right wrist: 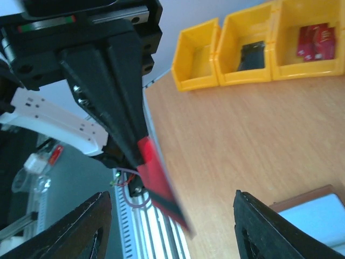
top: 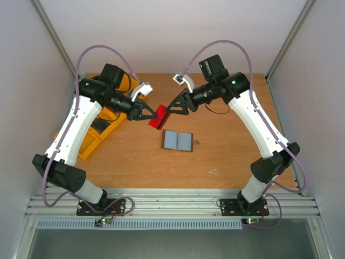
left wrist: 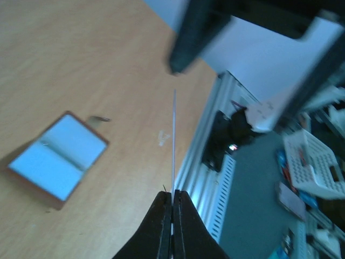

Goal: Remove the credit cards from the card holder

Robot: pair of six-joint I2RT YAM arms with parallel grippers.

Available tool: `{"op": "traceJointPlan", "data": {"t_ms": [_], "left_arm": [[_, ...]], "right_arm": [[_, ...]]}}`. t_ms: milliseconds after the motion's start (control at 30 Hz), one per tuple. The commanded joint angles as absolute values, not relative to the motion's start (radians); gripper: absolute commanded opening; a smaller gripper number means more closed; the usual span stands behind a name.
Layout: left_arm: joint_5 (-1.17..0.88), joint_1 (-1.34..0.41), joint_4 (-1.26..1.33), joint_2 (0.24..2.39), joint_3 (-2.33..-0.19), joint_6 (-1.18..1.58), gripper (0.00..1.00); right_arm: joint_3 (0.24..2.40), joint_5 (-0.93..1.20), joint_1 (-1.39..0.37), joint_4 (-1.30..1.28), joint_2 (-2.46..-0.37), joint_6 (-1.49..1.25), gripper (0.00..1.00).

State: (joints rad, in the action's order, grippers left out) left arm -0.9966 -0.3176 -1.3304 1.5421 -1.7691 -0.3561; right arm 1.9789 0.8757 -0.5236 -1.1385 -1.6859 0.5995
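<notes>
My left gripper [top: 151, 113] is pinched tight on a red credit card [top: 158, 120], holding it in the air above the wooden table [top: 232, 156], just beyond the card holder [top: 177, 140], which lies open and flat with its grey-blue lining up. My right gripper [top: 168, 109] is spread wide, one finger to each side of the card. At the table's left edge sit yellow bins [top: 99, 132], one holding more red cards [right wrist: 315, 40].

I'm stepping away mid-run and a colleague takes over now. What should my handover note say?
Left gripper: shut on a red credit card, held above the table.
Right gripper: open, fingers either side of that card.
Card holder: open on the table, lining up.
Done: this card is out; other red cards lie in a yellow bin.
To do: probably bin the held card; check the pockets.
</notes>
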Motion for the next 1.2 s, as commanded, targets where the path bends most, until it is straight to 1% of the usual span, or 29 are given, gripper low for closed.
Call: {"op": "traceJointPlan", "data": {"t_ms": [0,33,67,100,167,333,367,400,500,533,567,600,667,733,800,833,933,1033,1067,1100,1167], "left_arm": [[-1.103,-0.348,-1.457,1.528,-1.812,-0.550,0.00],[-1.100,-0.348,-1.451,1.530,-1.816,-0.541,0.00],[-1.096,-0.348,-1.447,1.534,-1.820,-0.535,0.00],[-1.095,-0.348,-1.447,1.534,-1.823,-0.530,0.00],[-1.101,-0.348,-1.445,1.537,-1.826,-0.528,0.00],[-1.093,-0.350,-1.431,1.539,-1.825,-0.520,0.00],[-1.086,-0.350,-1.420,1.538,-1.825,-0.507,0.00],[-1.075,-0.350,-1.398,1.536,-1.822,-0.491,0.08],[-1.010,-0.349,-1.293,1.533,-1.815,-0.371,0.48],[-0.969,-0.346,-1.274,1.533,-1.826,-0.343,0.57],[-0.908,-0.343,-1.264,1.535,-1.852,-0.312,0.64],[-0.832,-0.339,-1.269,1.541,-1.906,-0.283,0.67],[-0.733,-0.314,-1.329,1.573,-2.079,-0.271,0.70],[-0.711,-0.283,-1.352,1.580,-2.236,-0.301,0.74],[-0.732,-0.272,-1.313,1.534,-2.295,-0.325,0.78],[-0.765,-0.272,-1.266,1.496,-2.274,-0.333,0.79],[-0.900,-0.273,-1.101,1.385,-2.112,-0.277,0.79],[-1.005,-0.272,-0.908,1.355,-2.008,-0.031,0.79],[-1.013,-0.273,-0.799,1.346,-1.968,0.111,0.78],[-1.008,-0.273,-0.685,1.336,-1.926,0.192,0.77],[-1.026,-0.273,-0.431,1.326,-1.869,0.368,0.75]], "right_arm": [[2.021,1.040,-0.531,-1.214,-1.724,0.665,0.61],[2.020,1.068,-0.532,-1.226,-1.723,0.675,0.58],[2.018,1.090,-0.531,-1.241,-1.722,0.689,0.52],[2.016,1.096,-0.532,-1.250,-1.719,0.699,0.43],[2.015,1.090,-0.532,-1.274,-1.719,0.711,0.30],[2.015,1.132,-0.531,-1.314,-1.720,0.744,0.03],[2.011,1.132,-0.531,-1.309,-1.712,0.743,0.01],[2.005,1.127,-0.530,-1.292,-1.704,0.735,0.01],[1.998,1.110,-0.510,-1.194,-1.677,0.636,0.01],[1.997,1.100,-0.495,-1.143,-1.668,0.587,0.01],[1.996,1.092,-0.478,-1.093,-1.655,0.544,0.01],[1.993,1.082,-0.459,-1.019,-1.641,0.488,0.01],[1.990,1.060,-0.428,-0.912,-1.608,0.387,0.01],[1.993,1.025,-0.418,-0.816,-1.571,0.310,0.01],[1.991,0.983,-0.417,-0.720,-1.536,0.246,0.01],[1.981,0.951,-0.417,-0.663,-1.515,0.215,0.01],[1.905,0.883,-0.417,-0.442,-1.429,0.118,0.01],[1.789,0.843,-0.420,-0.179,-1.361,-0.011,0.01],[1.757,0.846,-0.422,-0.097,-1.346,-0.051,0.01],[1.737,0.843,-0.426,-0.038,-1.336,-0.073,0.01],[1.716,0.818,-0.434,0.021,-1.325,-0.102,0.01]]}}
